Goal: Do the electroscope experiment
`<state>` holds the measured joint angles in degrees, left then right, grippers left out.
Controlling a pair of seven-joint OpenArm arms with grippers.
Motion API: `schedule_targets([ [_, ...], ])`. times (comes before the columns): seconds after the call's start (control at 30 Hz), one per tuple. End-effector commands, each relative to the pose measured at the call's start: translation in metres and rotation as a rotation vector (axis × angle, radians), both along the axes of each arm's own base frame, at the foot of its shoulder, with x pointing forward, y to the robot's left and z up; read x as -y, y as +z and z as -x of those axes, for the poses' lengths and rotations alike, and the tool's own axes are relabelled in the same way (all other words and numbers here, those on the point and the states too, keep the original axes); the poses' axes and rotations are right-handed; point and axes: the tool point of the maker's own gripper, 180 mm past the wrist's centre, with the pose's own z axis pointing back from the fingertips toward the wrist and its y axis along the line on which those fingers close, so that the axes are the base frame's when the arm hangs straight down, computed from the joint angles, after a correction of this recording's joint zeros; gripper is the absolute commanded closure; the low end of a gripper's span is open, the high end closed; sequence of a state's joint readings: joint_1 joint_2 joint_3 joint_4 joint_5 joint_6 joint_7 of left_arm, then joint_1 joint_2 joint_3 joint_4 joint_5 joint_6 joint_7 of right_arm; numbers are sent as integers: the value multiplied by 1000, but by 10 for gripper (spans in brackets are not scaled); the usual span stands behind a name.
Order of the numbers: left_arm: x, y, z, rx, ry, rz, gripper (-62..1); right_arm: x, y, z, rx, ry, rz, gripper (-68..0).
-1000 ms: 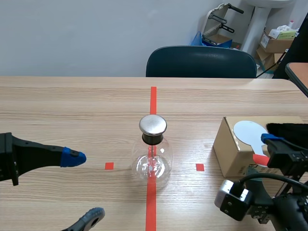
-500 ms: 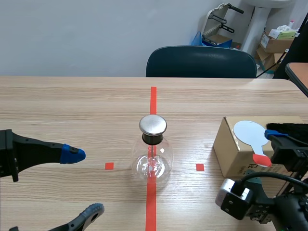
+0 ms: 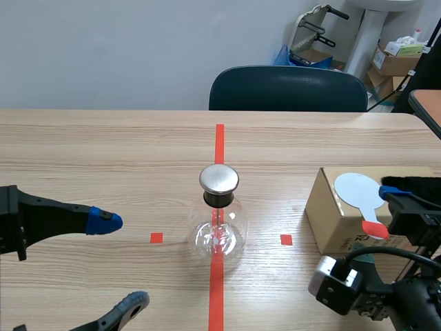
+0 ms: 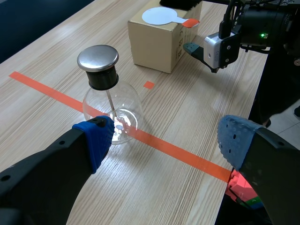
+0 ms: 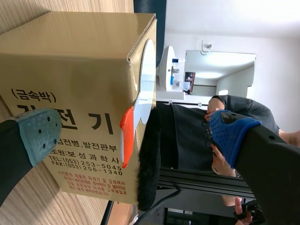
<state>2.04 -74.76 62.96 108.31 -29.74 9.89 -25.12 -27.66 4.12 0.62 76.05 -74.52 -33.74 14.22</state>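
Scene and left wrist views only: glass flask with metal cap, upright on the red tape line at mid-table, ahead of the left gripper, partly open and holding nothing. Right wrist view alone: lettered side of the cardboard box close up, white paddle edge-on and black fur lying on top. Wide apart and empty too, the right gripper, just beside that box, well apart from the flask. Beyond the table's far edge, a dark chair.

Scene camera faces across table, left wrist shares flask, right wrist nears box
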Motion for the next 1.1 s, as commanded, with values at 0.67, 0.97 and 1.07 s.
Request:
schedule_targets([
  [0.67, 5, 13, 0, 29, -14, 49, -476, 3, 6, -3, 24, -14, -13, -679],
  [0.97, 5, 12, 1, 28, -13, 48, -476, 3, 6, -3, 24, -14, -13, -679],
  [1.07, 5, 12, 1, 28, -13, 49, -476, 3, 6, -3, 24, -14, -13, -679],
])
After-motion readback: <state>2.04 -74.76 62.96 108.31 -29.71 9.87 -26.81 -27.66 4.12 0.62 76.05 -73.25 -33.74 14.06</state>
